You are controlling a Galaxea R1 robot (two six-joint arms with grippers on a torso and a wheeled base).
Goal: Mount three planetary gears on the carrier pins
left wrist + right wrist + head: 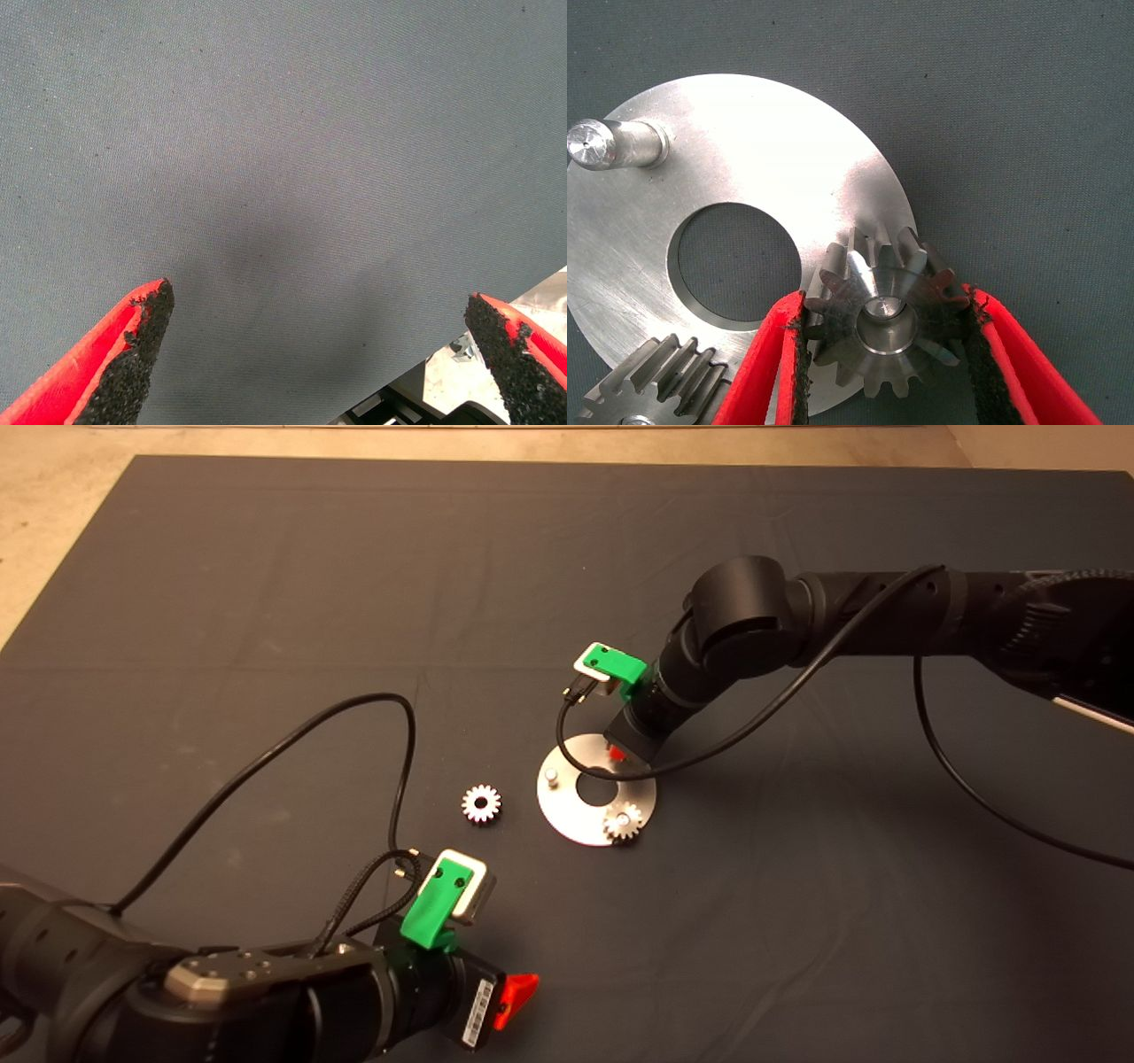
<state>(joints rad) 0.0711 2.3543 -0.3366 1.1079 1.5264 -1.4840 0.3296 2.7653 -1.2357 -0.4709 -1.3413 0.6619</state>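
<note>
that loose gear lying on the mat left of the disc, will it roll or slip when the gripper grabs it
The loose gear lies flat on the mat, so rolling looks unlikely. It appears to be solid metal, probably stiff and heavy for its size. Its teeth should give the pads some bite, though the bright finish might be slippery.

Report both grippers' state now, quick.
Left gripper: open, holding nothing, parked above the mat.
Right gripper: shut on a planetary gear at a carrier pin.
</note>
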